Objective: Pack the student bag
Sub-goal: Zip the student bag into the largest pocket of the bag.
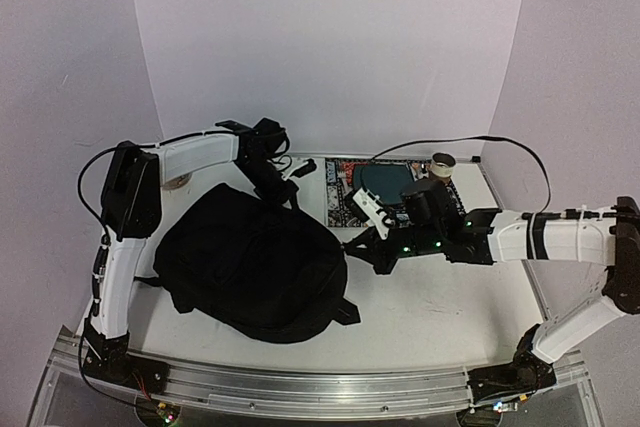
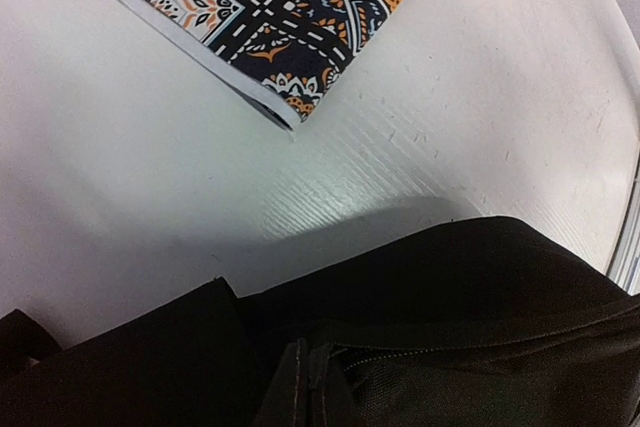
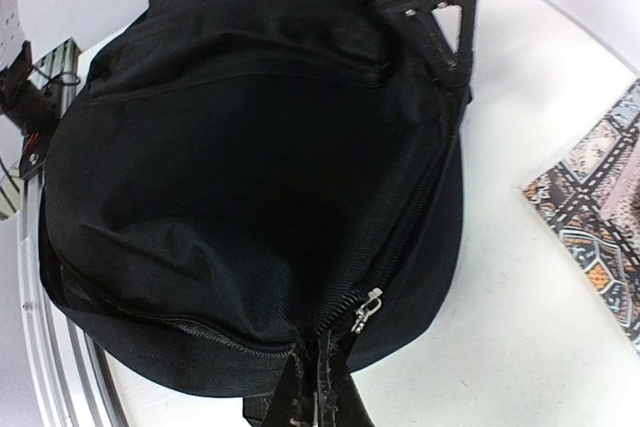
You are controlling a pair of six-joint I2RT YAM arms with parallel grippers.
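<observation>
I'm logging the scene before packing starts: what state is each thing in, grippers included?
bag: lying flat on the table, zip open where it shows.
book: closed, lying flat beyond the bag.
left gripper: shut, at the bag's far edge.
right gripper: shut, at the bag's edge by the zip; whether it grips the fabric cannot be told.

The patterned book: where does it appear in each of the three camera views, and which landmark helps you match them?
Top external: patterned book at the back of the table, just right of the bag.
Left wrist: book along the top edge, one corner pointing down.
Right wrist: book cut off by the right edge.
Shared landmark: the black backpack, beside the book in all three views.
</observation>
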